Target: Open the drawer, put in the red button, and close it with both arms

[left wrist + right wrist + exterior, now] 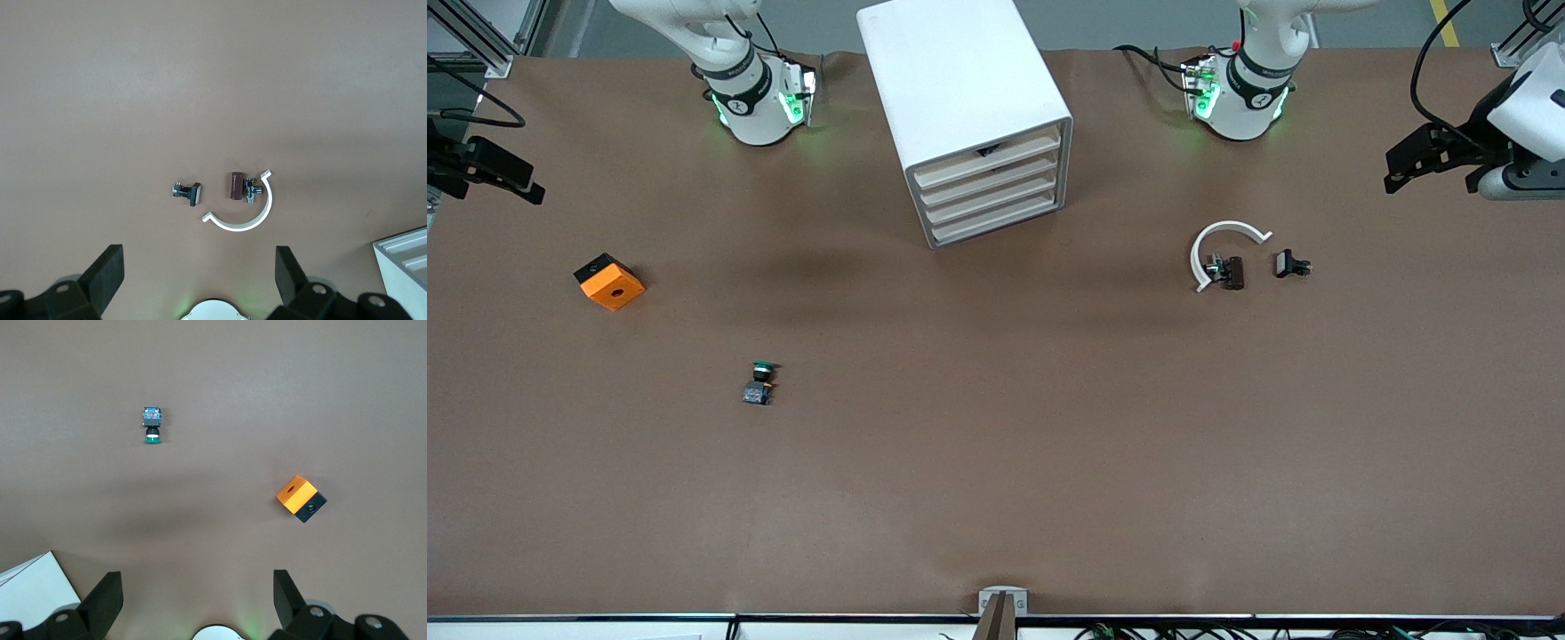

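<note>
**Operator:** Where's my red button?

**Spotter:** Your left gripper (pixel 197 268) hangs over the left arm's end of the table (pixel 996 462), fingers spread wide and holding nothing. The red button (pixel 235 186) lies on its side below it, well apart from the fingers, on the side toward the drawer cabinet (pixel 960 80). It sits in the curve of a white C-shaped clip (pixel 257 217). Its cap reads dull brownish red, so the colour is hard to judge. A black-capped button (pixel 190 193) lies just beside.

**Operator:** And the other one?

**Spotter:** Your right gripper (pixel 197 590) is also spread and empty, over the right arm's end, above an orange box (pixel 300 498) and the green button (pixel 153 425). Both arms wait. The front view cuts off part of each gripper. The drawers look closed, but you can't make out the dark spot at the top one.
</note>
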`<state>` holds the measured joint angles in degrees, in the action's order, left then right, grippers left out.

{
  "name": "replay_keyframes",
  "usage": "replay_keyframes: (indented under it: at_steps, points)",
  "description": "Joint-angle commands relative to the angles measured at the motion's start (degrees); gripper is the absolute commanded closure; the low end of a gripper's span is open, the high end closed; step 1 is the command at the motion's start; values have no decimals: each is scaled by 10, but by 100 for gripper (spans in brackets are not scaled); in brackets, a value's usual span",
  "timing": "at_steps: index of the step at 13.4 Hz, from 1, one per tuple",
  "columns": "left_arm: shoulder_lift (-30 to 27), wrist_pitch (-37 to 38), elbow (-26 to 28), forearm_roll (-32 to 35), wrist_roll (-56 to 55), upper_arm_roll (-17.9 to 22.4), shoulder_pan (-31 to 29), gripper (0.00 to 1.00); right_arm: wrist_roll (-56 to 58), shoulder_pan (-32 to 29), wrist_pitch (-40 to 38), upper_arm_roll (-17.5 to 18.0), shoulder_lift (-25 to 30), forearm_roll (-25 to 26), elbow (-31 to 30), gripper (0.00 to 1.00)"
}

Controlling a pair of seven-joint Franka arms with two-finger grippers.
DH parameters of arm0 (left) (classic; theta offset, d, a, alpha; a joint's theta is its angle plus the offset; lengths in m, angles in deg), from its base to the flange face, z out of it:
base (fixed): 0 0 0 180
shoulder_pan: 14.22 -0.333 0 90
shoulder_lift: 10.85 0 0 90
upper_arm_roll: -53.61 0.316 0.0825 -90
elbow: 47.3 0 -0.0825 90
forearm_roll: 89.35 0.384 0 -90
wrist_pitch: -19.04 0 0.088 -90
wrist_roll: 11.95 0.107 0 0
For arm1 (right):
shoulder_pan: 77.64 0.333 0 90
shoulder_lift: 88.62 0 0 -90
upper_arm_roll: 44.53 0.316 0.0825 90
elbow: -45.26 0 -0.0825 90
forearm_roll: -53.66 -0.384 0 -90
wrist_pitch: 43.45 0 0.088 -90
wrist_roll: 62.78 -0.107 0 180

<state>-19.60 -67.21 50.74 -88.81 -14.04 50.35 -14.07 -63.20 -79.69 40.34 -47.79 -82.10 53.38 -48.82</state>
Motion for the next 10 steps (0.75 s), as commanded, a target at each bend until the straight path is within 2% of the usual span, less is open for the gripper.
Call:
replay_keyframes:
  at_steps: [1,5,10]
  points:
    - [5,2,-15,4,7,1,2,0,3,-8,8,7,13,1,-13,0]
    - [7,2,-24,31,7,-2,4,0,3,-8,11,7,13,1,-13,0]
    - [19,3,-47,32,1,-2,3,0,2,-5,16,9,17,-2,-12,0]
